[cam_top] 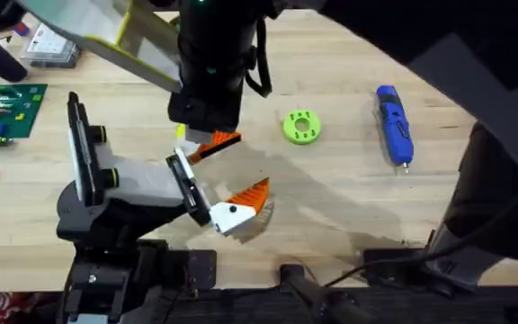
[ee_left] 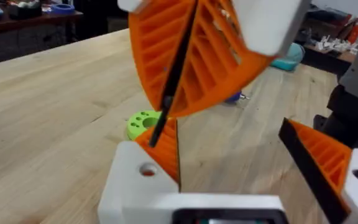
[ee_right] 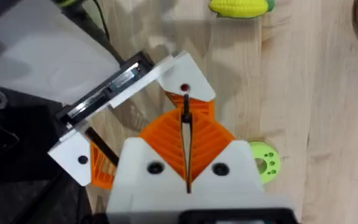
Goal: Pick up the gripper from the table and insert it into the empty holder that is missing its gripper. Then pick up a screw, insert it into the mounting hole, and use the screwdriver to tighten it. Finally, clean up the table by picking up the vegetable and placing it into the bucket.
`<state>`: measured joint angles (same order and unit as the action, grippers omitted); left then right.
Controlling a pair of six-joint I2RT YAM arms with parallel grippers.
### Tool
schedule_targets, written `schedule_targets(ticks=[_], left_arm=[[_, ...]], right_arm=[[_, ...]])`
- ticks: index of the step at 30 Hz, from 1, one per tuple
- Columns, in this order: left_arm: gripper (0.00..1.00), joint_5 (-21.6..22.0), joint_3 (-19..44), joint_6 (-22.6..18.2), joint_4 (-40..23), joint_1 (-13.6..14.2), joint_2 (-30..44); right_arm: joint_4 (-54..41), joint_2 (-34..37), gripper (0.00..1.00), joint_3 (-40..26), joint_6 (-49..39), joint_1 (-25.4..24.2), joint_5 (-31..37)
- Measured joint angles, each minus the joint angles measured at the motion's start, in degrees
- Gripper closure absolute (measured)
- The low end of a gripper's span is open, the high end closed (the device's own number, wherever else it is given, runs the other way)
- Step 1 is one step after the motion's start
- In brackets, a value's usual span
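Pinches a thin dark screw between the pressed-together fingers of the right gripper point(ee_right: 185, 134), the fitted gripper's white base set against the free end of the holder point(cam_top: 142, 184), near the holder's ribbed orange finger point(cam_top: 252, 192) and just above the table point(cam_top: 331, 216). Shows the left gripper point(ee_left: 225, 130) with its fingers spread apart and nothing clamped between them. Finds the screwdriver point(cam_top: 394, 126) lying flat well off to the right, past a green ring point(cam_top: 300, 126), and a yellow corn cob point(ee_right: 240, 6) on the wood beyond the holder.
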<state>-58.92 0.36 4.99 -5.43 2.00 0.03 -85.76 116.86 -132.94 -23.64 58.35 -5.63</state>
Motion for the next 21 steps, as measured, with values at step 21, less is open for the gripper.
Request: schedule_targets(ticks=[21], left_arm=[[0.014,0.0,0.0,0.0,0.0,0.0,0.0]], right_arm=[[-1.7,0.8,0.99,0.0,-1.3,0.4,0.4]])
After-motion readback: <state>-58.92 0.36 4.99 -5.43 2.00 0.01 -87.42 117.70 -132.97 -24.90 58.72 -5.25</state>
